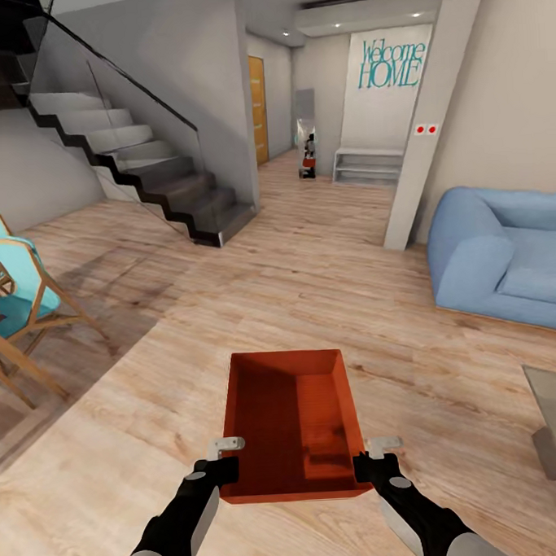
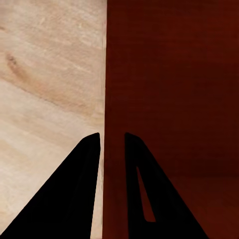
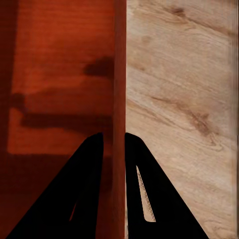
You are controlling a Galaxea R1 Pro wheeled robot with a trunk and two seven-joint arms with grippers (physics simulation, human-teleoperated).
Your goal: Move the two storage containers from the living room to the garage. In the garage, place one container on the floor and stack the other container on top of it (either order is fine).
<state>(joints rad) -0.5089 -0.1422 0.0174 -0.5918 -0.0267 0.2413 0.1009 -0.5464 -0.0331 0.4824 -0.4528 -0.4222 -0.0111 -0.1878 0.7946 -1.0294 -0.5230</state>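
Both grippers clamp one orange-red shallow lidless bin (image 1: 290, 424) at 6 o'clock, carried over the light wood-plank floor (image 1: 311, 292).
L gripper (image 1: 226, 458) pinches the bin's left wall, R gripper (image 1: 377, 456) the right wall, likely to keep it level in transit. Wrist views show each thin wall between narrow fingers (image 2: 89, 169), unclear from the head view. Blue sofa (image 1: 505, 258) at 3, grey staircase (image 1: 141, 163) at 11, "Welcome HOME" wall (image 1: 389, 64) at 12.

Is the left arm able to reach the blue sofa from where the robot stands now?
Probably not. The left gripper is shut on the storage container's wall, sharing the carry with the right gripper, and the blue sofa sits far off on the opposite side.
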